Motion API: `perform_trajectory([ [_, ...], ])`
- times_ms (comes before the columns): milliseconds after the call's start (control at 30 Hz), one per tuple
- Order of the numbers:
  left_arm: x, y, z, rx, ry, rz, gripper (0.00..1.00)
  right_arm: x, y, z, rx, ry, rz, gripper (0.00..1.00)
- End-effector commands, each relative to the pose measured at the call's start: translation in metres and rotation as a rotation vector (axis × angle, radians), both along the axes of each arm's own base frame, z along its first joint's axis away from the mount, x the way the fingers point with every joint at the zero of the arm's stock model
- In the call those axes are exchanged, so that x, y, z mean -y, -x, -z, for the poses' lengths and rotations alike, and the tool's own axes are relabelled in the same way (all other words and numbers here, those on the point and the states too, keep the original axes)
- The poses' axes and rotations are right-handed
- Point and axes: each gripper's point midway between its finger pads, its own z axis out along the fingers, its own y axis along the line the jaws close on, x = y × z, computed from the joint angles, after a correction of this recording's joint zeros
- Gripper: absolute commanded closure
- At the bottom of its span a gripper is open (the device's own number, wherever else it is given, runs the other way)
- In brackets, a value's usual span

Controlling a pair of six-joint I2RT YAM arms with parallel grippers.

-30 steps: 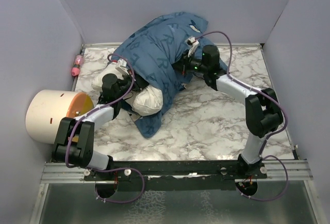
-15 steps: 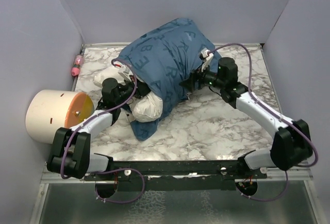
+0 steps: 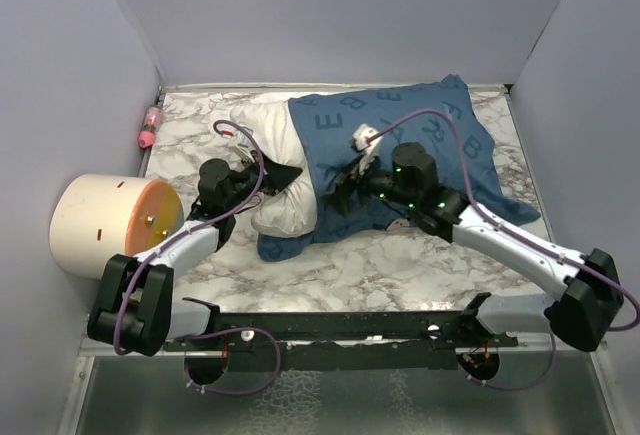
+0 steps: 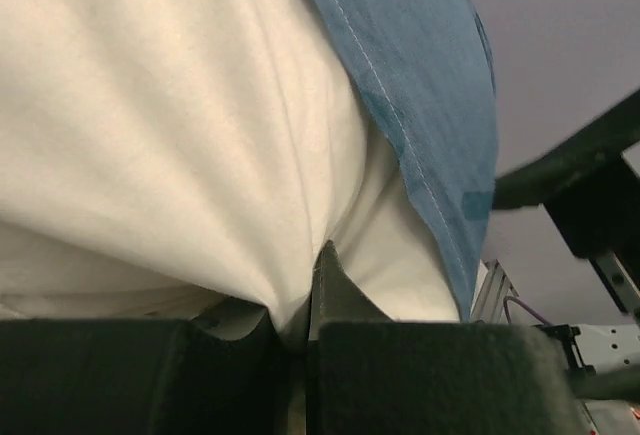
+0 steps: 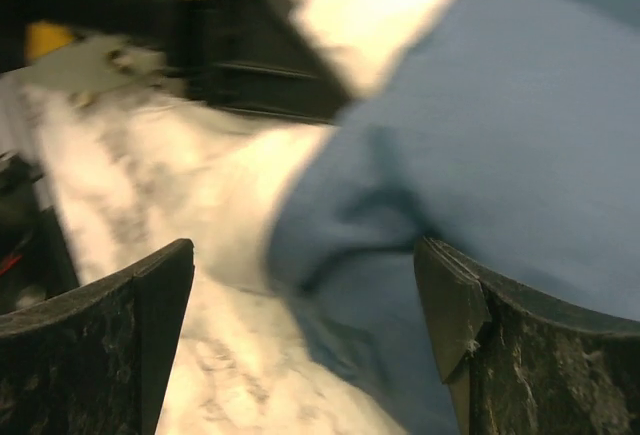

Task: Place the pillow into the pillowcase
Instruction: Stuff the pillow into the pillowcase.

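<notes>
A: Nearest us, the left gripper [image 3: 272, 176] is pressed together on a fold of the pillow [image 3: 288, 210]. The right gripper [image 3: 345, 181] stands spread at the pillowcase [image 3: 420, 120] mouth.

B: A second ago that bundle was humped up at the back.

A: Now it lies flat across the tabletop [image 3: 400, 250], stretching rightward. Most of the pillow looks sheathed, but its white left end is uncovered, so I'd say the hem needs pulling over.
</notes>
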Motion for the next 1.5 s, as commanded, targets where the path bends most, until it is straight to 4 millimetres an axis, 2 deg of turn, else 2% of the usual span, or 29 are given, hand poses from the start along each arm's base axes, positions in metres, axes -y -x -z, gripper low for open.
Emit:
perform_trajectory([
  [0, -0.003, 0.006, -0.008, 0.039, -0.004, -0.011, 1.0, 0.078, -0.041, -0.046, 0.09, -0.08, 0.317, 0.1],
  [67, -0.001, 0.006, -0.004, 0.03, 0.005, -0.002, 1.0, 0.068, -0.025, -0.047, 0.072, -0.075, 0.207, 0.18],
  [167, 0.005, 0.005, -0.007, 0.025, 0.049, 0.02, 1.0, 0.049, -0.009, -0.019, -0.071, -0.057, 0.102, 0.4],
  [200, 0.007, 0.005, -0.008, 0.023, 0.061, 0.027, 1.0, 0.043, -0.004, -0.009, -0.113, -0.06, 0.091, 0.43],
  [367, 0.022, 0.006, -0.008, 0.023, 0.057, 0.057, 1.0, 0.023, 0.024, 0.023, -0.219, -0.079, 0.084, 0.43],
  [433, 0.025, 0.006, -0.006, 0.02, 0.054, 0.064, 1.0, 0.023, 0.023, 0.038, -0.256, -0.061, 0.139, 0.41],
  [533, 0.03, 0.008, -0.005, 0.02, 0.058, 0.077, 1.0, 0.026, 0.009, 0.059, -0.287, -0.038, 0.246, 0.35],
  [667, 0.037, 0.011, -0.005, 0.021, 0.071, 0.097, 1.0, 0.025, -0.016, 0.067, -0.247, -0.03, 0.338, 0.38],
  [700, 0.038, 0.013, -0.005, 0.022, 0.074, 0.103, 1.0, 0.026, -0.021, 0.065, -0.232, -0.025, 0.358, 0.45],
  [733, 0.039, 0.014, -0.006, 0.023, 0.075, 0.105, 1.0, 0.028, -0.025, 0.062, -0.217, -0.023, 0.378, 0.58],
  [767, 0.039, 0.014, -0.006, 0.024, 0.073, 0.106, 1.0, 0.03, -0.026, 0.057, -0.198, -0.025, 0.382, 0.76],
  [800, 0.039, 0.015, -0.006, 0.025, 0.07, 0.106, 1.0, 0.031, -0.026, 0.051, -0.173, -0.03, 0.37, 0.9],
  [833, 0.039, 0.015, -0.005, 0.026, 0.065, 0.104, 1.0, 0.03, -0.023, 0.042, -0.143, -0.045, 0.343, 0.98],
  [900, 0.04, 0.015, -0.004, 0.026, 0.059, 0.106, 1.0, 0.028, -0.013, 0.023, -0.084, -0.081, 0.264, 0.99],
  [1033, 0.051, 0.012, 0.002, 0.018, 0.044, 0.088, 1.0, -0.003, 0.042, -0.044, 0.05, -0.25, -0.133, 0.99],
  [1133, 0.067, 0.006, 0.007, 0.007, 0.025, 0.058, 1.0, -0.029, 0.064, -0.08, 0.059, -0.314, -0.338, 0.99],
  [1167, 0.074, 0.005, 0.006, 0.009, 0.031, 0.053, 1.0, -0.038, 0.062, -0.084, 0.044, -0.32, -0.358, 0.99],
  [1233, 0.087, 0.005, 0.004, 0.005, 0.055, 0.054, 1.0, -0.049, 0.044, -0.08, 0.012, -0.297, -0.307, 0.99],
  [1300, 0.092, 0.006, 0.001, 0.008, 0.073, 0.045, 1.0, -0.04, 0.013, -0.068, 0.001, -0.251, -0.159, 0.99],
  [1333, 0.09, 0.008, 0.002, 0.006, 0.074, 0.037, 1.0, -0.027, -0.001, -0.063, -0.014, -0.237, -0.098, 0.99],
  [1400, 0.083, 0.014, 0.004, 0.013, 0.06, 0.017, 1.0, 0.012, -0.03, -0.053, -0.052, -0.227, 0.016, 0.99],
  [1467, 0.07, 0.016, 0.008, 0.023, 0.004, -0.016, 0.89, 0.051, -0.047, -0.042, -0.054, -0.196, 0.106, 0.99],
])
